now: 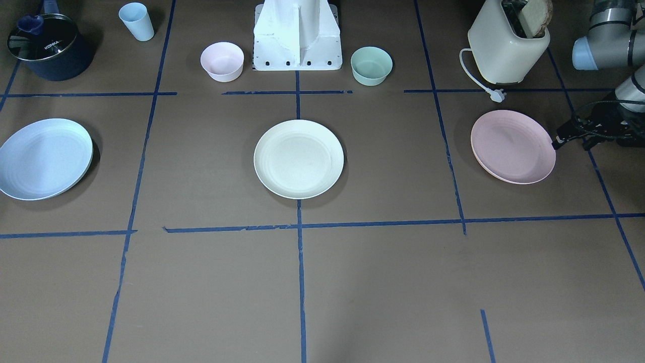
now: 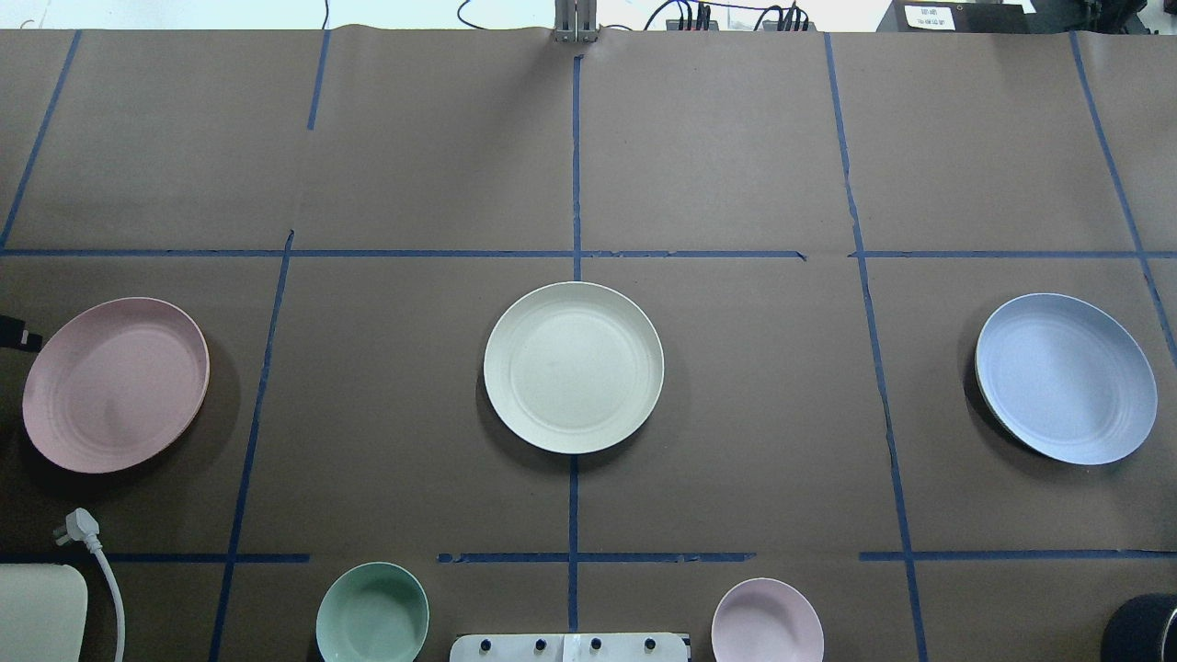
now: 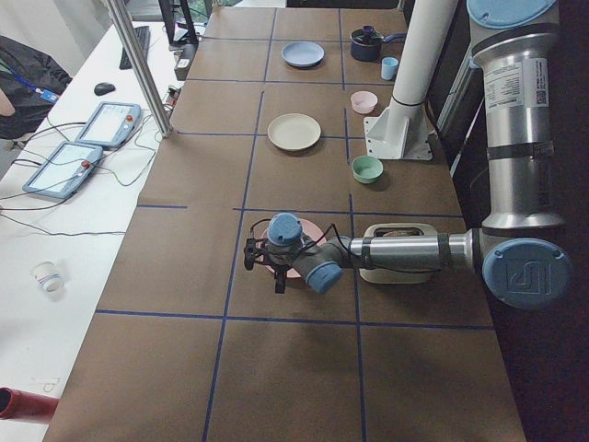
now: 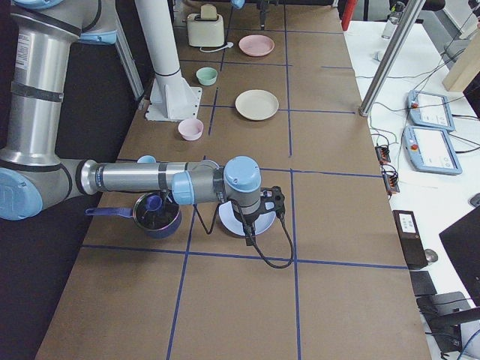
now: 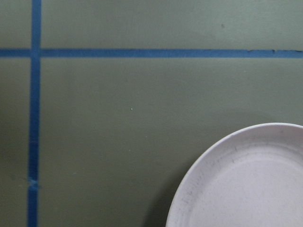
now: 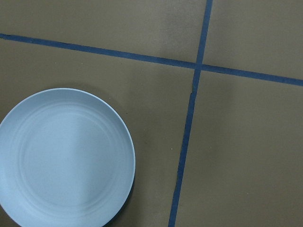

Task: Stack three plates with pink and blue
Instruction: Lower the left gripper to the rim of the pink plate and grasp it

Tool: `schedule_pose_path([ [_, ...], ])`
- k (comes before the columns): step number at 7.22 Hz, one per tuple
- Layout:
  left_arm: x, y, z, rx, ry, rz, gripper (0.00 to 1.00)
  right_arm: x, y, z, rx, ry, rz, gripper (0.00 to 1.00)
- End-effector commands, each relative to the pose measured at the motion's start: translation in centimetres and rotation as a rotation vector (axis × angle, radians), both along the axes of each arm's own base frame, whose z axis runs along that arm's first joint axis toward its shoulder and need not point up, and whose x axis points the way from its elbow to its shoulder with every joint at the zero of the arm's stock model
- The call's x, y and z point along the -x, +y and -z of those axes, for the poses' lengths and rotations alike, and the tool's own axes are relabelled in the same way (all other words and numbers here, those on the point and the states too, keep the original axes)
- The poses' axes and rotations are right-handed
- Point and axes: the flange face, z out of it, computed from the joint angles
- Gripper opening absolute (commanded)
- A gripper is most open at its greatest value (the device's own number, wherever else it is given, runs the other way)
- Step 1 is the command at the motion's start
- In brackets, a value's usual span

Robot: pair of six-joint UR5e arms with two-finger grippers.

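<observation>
Three plates lie apart in a row on the brown table. The cream-white plate (image 1: pixel 298 159) is in the middle, the pale pink plate (image 1: pixel 512 146) on my left side, and the pale blue plate (image 1: pixel 45 158) on my right side. My left gripper (image 1: pixel 558 141) hovers just outside the pink plate's outer rim and holds nothing I can see. Only its dark tip shows, but it is open. The left wrist view shows the pink plate's edge (image 5: pixel 251 184). My right gripper (image 4: pixel 253 216) hangs over the blue plate (image 6: pixel 66 156). It is open.
A toaster (image 1: pixel 506 45) with bread and a loose plug (image 1: pixel 496 95) stands behind the pink plate. A dark pot (image 1: pixel 50 48) and a blue cup (image 1: pixel 137 21) stand behind the blue plate. A pink bowl (image 1: pixel 222 61) and a green bowl (image 1: pixel 371 65) flank the robot base (image 1: pixel 297 40).
</observation>
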Motion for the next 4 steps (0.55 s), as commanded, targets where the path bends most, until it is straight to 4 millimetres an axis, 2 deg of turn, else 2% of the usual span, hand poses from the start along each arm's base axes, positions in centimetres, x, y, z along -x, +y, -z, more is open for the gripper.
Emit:
schedule_pose_path([
  [1,-2.32,1.21,-1.29,0.027,0.013,-0.030,1.00,0.05,0.12,-0.10,0.002,-0.001,0.001,1.00],
  [4,-3.00,1.41,-1.18,0.031,0.016,-0.040,0.98,0.11,0.13,-0.19,0.005,-0.001,0.003,1.00],
])
